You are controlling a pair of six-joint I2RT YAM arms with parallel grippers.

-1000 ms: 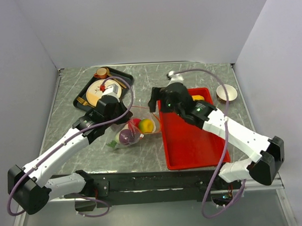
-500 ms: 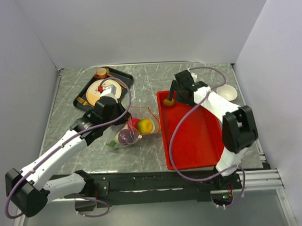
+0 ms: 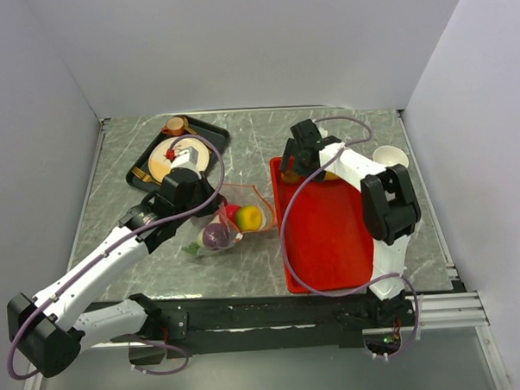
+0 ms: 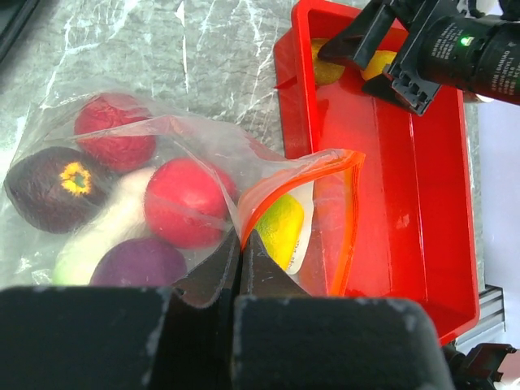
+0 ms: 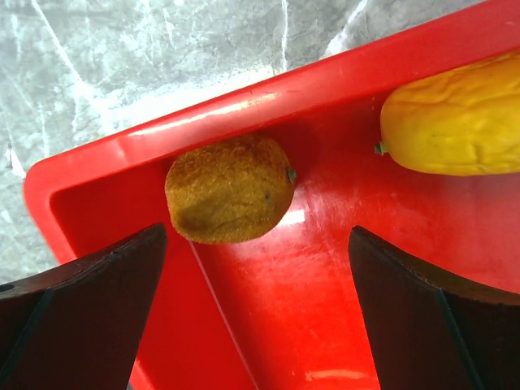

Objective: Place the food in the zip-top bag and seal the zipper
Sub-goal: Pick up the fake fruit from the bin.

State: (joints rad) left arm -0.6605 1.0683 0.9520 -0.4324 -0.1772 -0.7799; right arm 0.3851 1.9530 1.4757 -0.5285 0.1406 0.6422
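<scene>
At the far left we see a black rectangular tray (image 3: 207, 128) carrying a patterned white-and-orange plate (image 3: 168, 160). Nearer us, the left gripper (image 4: 241, 264) has its fingers pressed together, pinching the mouth edge of the clear, floppy plastic zip-top bag (image 4: 162, 138), which lies on the grey marbled table (image 3: 114, 210) just left of the rigid red rectangular tray (image 3: 327, 244). Inside the bag we make out glossy toy food: a dark maroon piece with a yellow star (image 4: 57, 187), a textured red fruit (image 4: 114, 130), a whitish piece (image 4: 106, 231), a purple ball (image 4: 138, 264), a smooth red ball (image 4: 183, 203) and a yellow piece (image 4: 280, 227) near the mouth. The thin orange-red zipper strip (image 4: 349, 219) stands open in a loop, its right side overlapping the red tray's rim. In the tray's far left corner lies a brown fuzzy oval fruit (image 5: 229, 188), with a wrinkled yellow fruit (image 5: 455, 126) to its right. The right gripper (image 5: 256, 244) hangs over that corner with its fingers spread wide, apart from both fruits. A small white bowl (image 3: 390, 160) sits beyond the tray's right edge
</scene>
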